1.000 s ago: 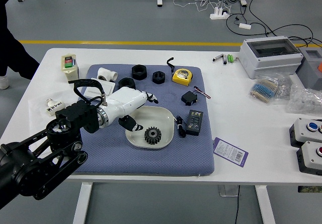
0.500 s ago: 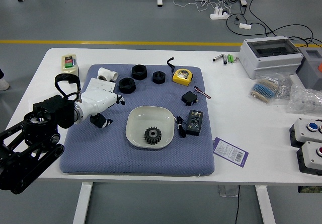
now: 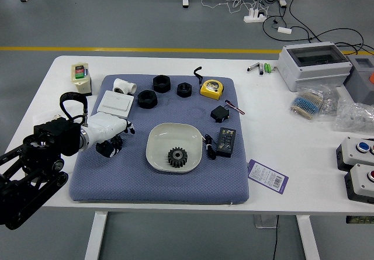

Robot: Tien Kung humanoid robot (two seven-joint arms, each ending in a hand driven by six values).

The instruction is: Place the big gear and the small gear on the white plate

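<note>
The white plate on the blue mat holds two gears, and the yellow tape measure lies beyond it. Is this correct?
Not quite: in the head view, the white plate holds only one black gear. The yellow tape measure lies beyond it.

I'm seeing a cream-white plate [image 3: 169, 134] at the centre, its pale surface setting off a black gear [image 3: 177, 157]. A finely speckled blue-grey mat [image 3: 137, 184] is spreading around it. At left, my black arm [image 3: 35, 181] is ending in a white hand [image 3: 104, 127] with black fingertips [image 3: 109, 149]. Above centre, a yellow-and-black tape measure [image 3: 211, 89] is glowing; up top, a yellow stripe [image 3: 146, 49] is crossing the grey floor [image 3: 117, 17].
</note>
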